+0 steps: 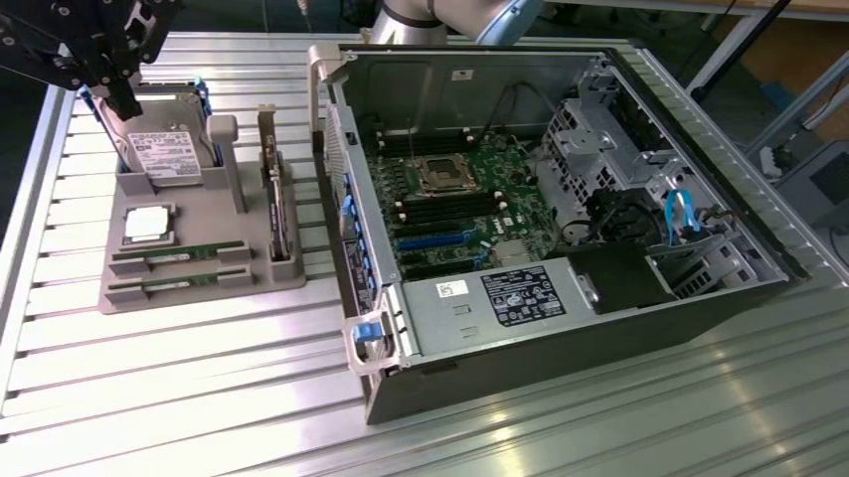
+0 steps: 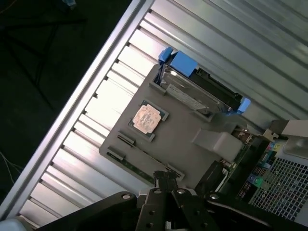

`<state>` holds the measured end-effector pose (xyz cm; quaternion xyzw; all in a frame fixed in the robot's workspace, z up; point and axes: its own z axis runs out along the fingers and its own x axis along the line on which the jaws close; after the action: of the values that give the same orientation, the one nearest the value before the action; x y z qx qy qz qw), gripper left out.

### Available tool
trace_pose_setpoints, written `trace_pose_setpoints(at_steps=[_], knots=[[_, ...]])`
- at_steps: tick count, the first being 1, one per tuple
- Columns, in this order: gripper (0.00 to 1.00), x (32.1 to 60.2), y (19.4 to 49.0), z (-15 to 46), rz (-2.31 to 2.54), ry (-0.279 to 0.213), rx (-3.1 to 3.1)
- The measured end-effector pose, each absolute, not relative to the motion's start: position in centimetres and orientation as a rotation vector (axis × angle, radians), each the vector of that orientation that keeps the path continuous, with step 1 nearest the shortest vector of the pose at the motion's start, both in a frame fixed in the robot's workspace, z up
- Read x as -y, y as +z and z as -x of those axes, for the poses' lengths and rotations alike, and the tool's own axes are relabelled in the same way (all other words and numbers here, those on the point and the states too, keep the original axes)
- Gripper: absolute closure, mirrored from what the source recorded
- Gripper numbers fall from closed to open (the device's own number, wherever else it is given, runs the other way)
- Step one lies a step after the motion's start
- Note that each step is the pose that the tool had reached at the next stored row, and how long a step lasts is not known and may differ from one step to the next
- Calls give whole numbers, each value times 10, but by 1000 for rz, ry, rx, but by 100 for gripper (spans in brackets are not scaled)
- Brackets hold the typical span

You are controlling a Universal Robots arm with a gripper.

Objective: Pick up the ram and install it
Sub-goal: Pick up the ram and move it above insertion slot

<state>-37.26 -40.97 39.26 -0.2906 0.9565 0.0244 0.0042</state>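
Two ram sticks (image 1: pixel 179 255) lie side by side in slots at the near end of a grey parts tray (image 1: pixel 199 298), on the exterior view's left. In the wrist view the ram (image 2: pixel 137 171) shows as a thin green strip at the tray's edge. My black gripper (image 1: pixel 127 105) hangs high above the tray, nearer the ram than the hard drive (image 1: pixel 166 149). Its fingers (image 2: pixel 166 177) are pressed together and hold nothing. The open computer case (image 1: pixel 558 199), with its motherboard (image 1: pixel 451 199), stands on the exterior view's right.
The tray also holds a square silver processor (image 1: pixel 146 224) and an upright dark expansion card (image 1: pixel 276 204). The hard drive (image 2: pixel 202 91) has blue rails. The ribbed metal table (image 1: pixel 199 378) ends in a dark drop at the exterior view's left.
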Motion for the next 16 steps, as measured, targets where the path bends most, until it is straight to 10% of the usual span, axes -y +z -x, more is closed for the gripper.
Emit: trace_pose_setpoints(at_steps=[16], knots=[[89, 410, 393, 373, 1260, 77, -2874]])
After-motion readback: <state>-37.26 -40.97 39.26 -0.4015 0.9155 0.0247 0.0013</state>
